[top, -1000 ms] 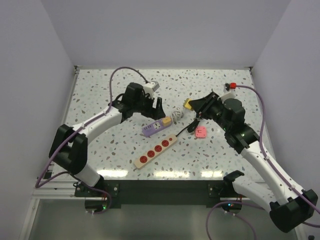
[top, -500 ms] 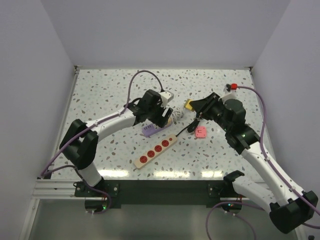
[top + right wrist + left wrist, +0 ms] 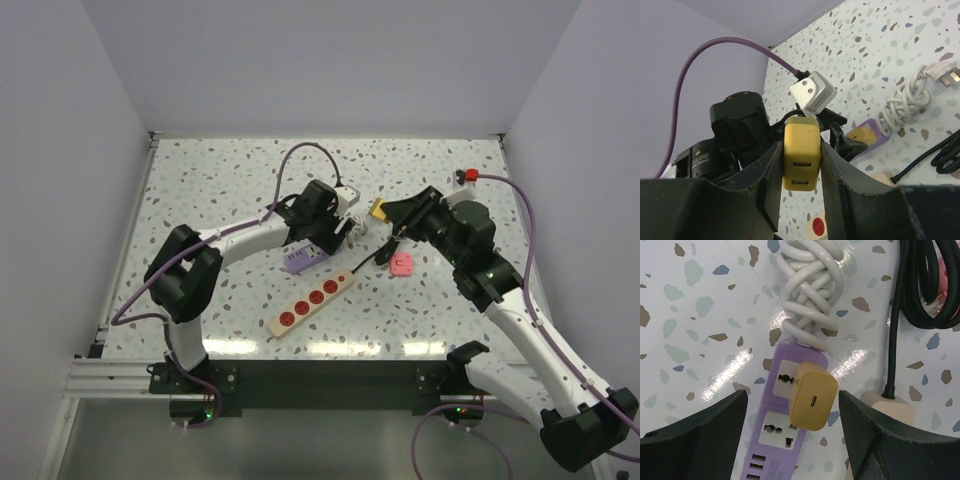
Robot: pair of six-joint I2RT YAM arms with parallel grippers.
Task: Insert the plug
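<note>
Nearest the arm bases, a beige strip point(image 3: 311, 299) with red sockets lies diagonally on the table point(image 3: 200, 180), nothing plugged into it. A black cable point(image 3: 896, 315) runs from its right end to a loose coil beside a pink plug point(image 3: 402, 264).

Just beyond lies the purple strip point(image 3: 771, 450). A yellow adapter point(image 3: 813, 397) sits on its face. Whether it is fully seated, I cannot tell. Two socket faces beside it show free. A knotted white cable bundle point(image 3: 807, 290) leaves the strip's far end.

The left gripper point(image 3: 793, 400) hangs over the purple strip with its jaws spread wide, one finger on either side, touching nothing that I can see. It holds nothing.

Farther back and to the right, the right gripper point(image 3: 801, 150) is clamped on the yellow charger point(image 3: 801, 165), the task's plug. The charger is squeezed by its two flat sides, with the USB-port face toward the wrist camera. It is in the air, well apart from either strip, and its prongs are hidden from every view.

Status, as a judgement:
- **Done:** the plug is picked up and secure in the right fingers.
- **Not yet done:** carrying it to a free socket, lining up the prongs and pressing it home.
- **Target:** probably the purple strip, since the left gripper looks placed to brace it, though the beige strip is also open.
</note>
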